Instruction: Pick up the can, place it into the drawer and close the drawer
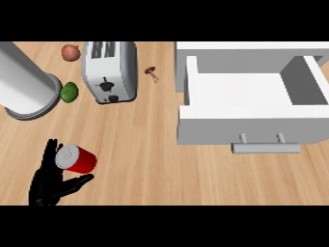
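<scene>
Can (76,159), red with a silver lid, is lying tilted at the lower left of the wooden counter (145,154), and the left hand (53,181) is curling round it, fingers behind and thumb beneath. The pick-up step seems to be under way. The white drawer (256,123) is standing open well to the right, its handle (265,147) facing the robot. Next, I judge, the hand is needing to carry the can across and over the drawer's front wall. Beyond are sitting a toaster (110,71), a paper towel roll on a stand, a lime (69,91) and an onion (71,52). The right hand is not showing.
</scene>
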